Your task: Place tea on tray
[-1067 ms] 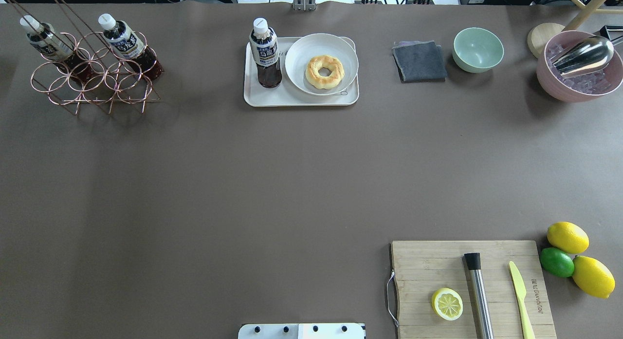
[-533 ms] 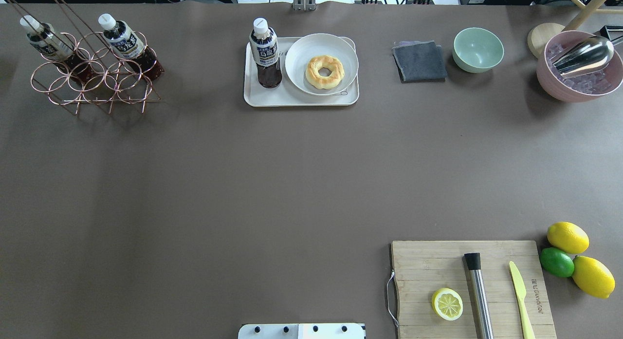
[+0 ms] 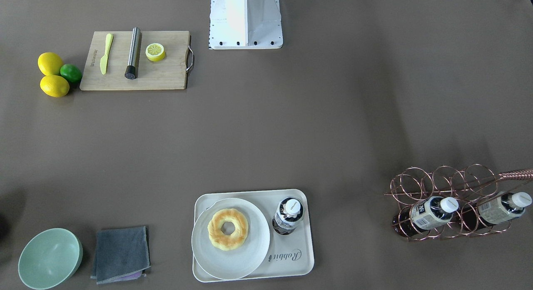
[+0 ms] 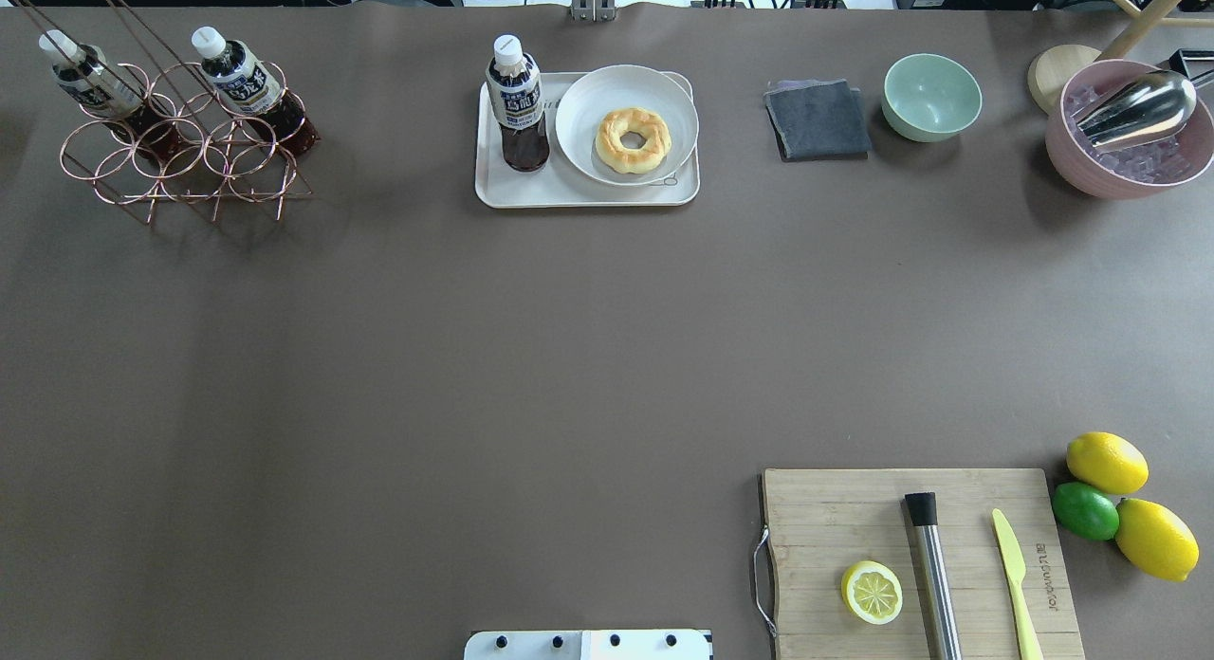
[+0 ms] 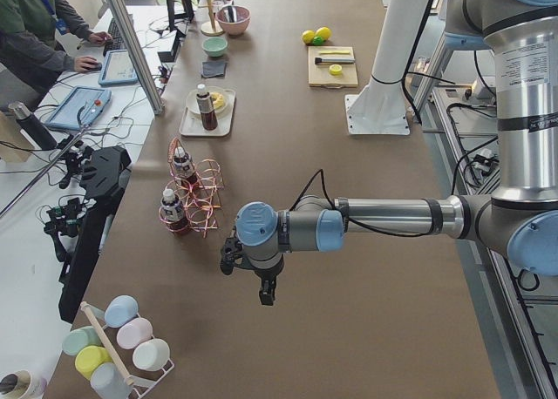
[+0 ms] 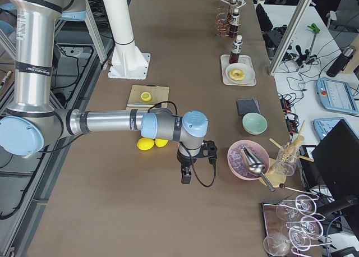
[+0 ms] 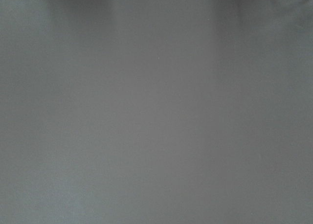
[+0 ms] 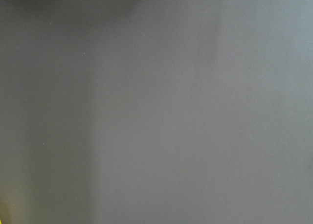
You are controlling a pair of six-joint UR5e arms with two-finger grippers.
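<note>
One tea bottle [image 4: 517, 100] [image 3: 287, 216] stands upright on the left part of the cream tray [image 4: 588, 194] [image 3: 294, 258], beside a white plate with a doughnut [image 4: 633, 139]. Two more tea bottles [image 4: 91, 83] [image 4: 244, 80] lie in the copper wire rack [image 4: 180, 157]. My left gripper [image 5: 266, 294] hangs over bare table beyond the rack and shows only in the exterior left view. My right gripper [image 6: 185, 178] hangs near the pink bowl and shows only in the exterior right view. I cannot tell whether either is open or shut. Both wrist views show only bare brown table.
A grey cloth [image 4: 818, 119], green bowl [image 4: 931, 96] and pink bowl of ice with a scoop [image 4: 1129, 129] line the far right. A cutting board [image 4: 910, 546] holds a half lemon, muddler and knife, with lemons and a lime [image 4: 1086, 510] beside it. A person sits at a side desk [image 5: 39, 33].
</note>
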